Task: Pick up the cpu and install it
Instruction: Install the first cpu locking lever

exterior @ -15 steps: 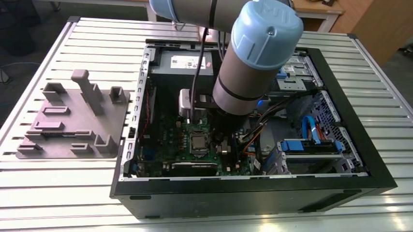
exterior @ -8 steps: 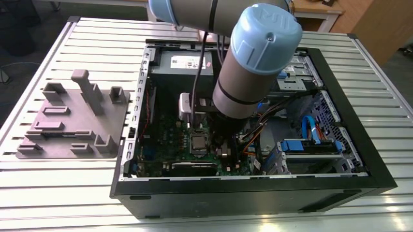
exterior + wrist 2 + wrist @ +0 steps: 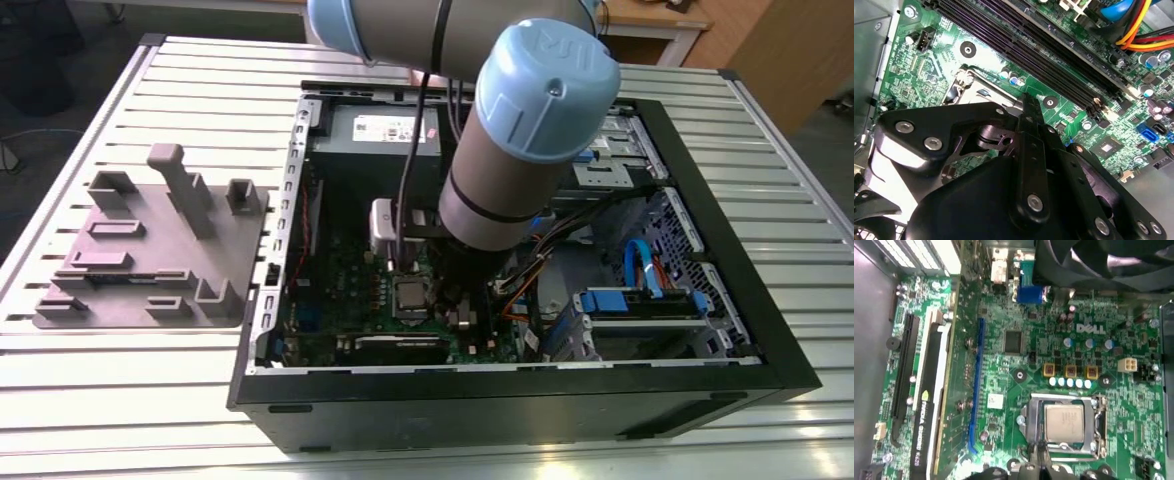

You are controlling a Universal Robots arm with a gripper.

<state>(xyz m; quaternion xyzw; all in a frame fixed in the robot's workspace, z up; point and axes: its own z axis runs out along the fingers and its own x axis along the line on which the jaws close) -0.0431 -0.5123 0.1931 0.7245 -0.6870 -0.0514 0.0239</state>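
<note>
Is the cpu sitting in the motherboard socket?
Yes, in the first wrist view the cpu lies flat inside the socket's metal frame.

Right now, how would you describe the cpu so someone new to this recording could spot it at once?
Start at the open computer case on the slatted table, then its green motherboard. Near the board's middle, beside the gripper, a silver metal socket frame surrounds the cpu. It is the one flat, shiny silver-grey square; its neighbours are long dark slots and small round capacitors.

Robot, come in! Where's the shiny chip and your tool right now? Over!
Tool low over the motherboard, at the socket's edge, grip shut and empty. Cpu lying flat in the socket frame. Nothing seen on top of it.
</note>
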